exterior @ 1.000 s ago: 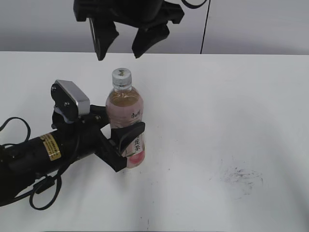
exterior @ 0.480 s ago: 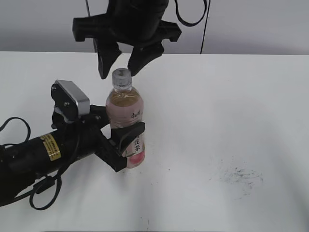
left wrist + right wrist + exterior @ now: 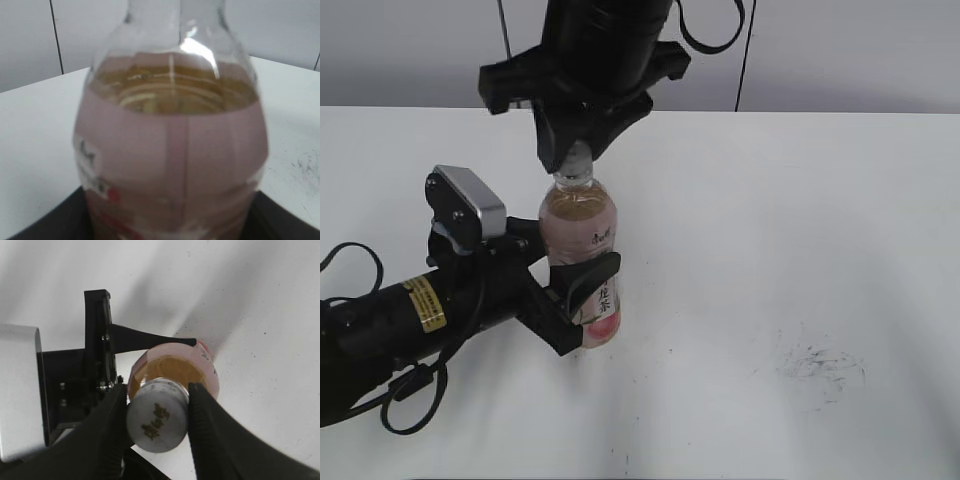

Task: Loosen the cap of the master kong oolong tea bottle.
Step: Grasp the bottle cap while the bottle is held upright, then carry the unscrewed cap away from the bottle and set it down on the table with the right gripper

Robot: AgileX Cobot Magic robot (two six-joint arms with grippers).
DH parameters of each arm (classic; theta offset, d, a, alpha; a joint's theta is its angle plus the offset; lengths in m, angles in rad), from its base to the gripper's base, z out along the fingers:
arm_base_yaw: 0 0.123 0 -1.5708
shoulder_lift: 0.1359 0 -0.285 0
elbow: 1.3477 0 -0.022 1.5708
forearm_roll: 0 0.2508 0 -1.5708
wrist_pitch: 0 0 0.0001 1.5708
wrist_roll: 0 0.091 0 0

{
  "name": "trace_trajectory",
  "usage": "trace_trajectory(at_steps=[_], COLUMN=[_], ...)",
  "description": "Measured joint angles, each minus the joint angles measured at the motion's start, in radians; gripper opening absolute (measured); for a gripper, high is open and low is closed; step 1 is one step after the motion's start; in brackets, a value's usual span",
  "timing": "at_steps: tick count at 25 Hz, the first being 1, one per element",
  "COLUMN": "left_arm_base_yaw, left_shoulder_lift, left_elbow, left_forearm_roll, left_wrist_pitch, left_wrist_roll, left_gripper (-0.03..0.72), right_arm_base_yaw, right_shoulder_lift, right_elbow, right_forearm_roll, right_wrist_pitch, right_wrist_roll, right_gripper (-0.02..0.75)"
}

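Jaws first: the right gripper (image 3: pixel 157 412) comes straight down from above and has both fingers pressed against the sides of the cap (image 3: pixel 157 415), so it's clamped on it. From the right wrist view you can see the dark logo on the cap's top sitting right between the two black fingers (image 3: pixel 112 430). In the exterior view the cap is pretty much swallowed by that gripper (image 3: pixel 575 160).

Lower down, the left gripper (image 3: pixel 570 295) reaches in from the left edge of the worktop and is closed around the body of the master kong oolong tea bottle (image 3: pixel 580 260), about at label height (one finger wraps across the front of the pink label). Left wrist view is basically all bottle (image 3: pixel 172 150), blurry, with amber tea up to the shoulder.

Bottle stands upright on the white table (image 3: pixel 800 230), left of centre and nearer the near edge than the far one. Some dark scuff marks (image 3: pixel 815 365) sit well off towards the near right corner.
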Motion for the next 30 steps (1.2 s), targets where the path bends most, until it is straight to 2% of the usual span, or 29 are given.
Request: trace_trajectory(at_steps=[8,10,17,22,27,30], left_arm_base_yaw=[0.0,0.0,0.0,0.0,0.0,0.0], left_shoulder_lift=[0.0,0.0,0.0,0.002,0.002,0.002], left_elbow=[0.0,0.0,0.0,0.0,0.0,0.0], left_forearm_roll=[0.0,0.0,0.0,-0.002,-0.002,-0.003], left_wrist_pitch=[0.0,0.0,0.0,0.0,-0.001,-0.001], left_wrist_roll=[0.0,0.0,0.0,0.0,0.0,0.0], left_gripper=[0.393,0.393,0.393,0.391,0.391,0.391], right_arm_base_yaw=[0.005,0.005,0.006,0.006,0.001,-0.039], right_shoulder_lift=[0.0,0.0,-0.009,-0.108,-0.11,-0.123], right_elbow=[0.0,-0.004,-0.051,-0.088,-0.074,-0.008], right_forearm_roll=[-0.025,-0.028,-0.016,-0.018,-0.102,-0.133], right_wrist_pitch=[0.0,0.001,0.024,0.004,0.003,0.0], right_wrist_roll=[-0.475,-0.517,-0.455,-0.431,-0.31,-0.241], right_gripper=[0.276,0.276,0.273,0.272,0.272,0.272])
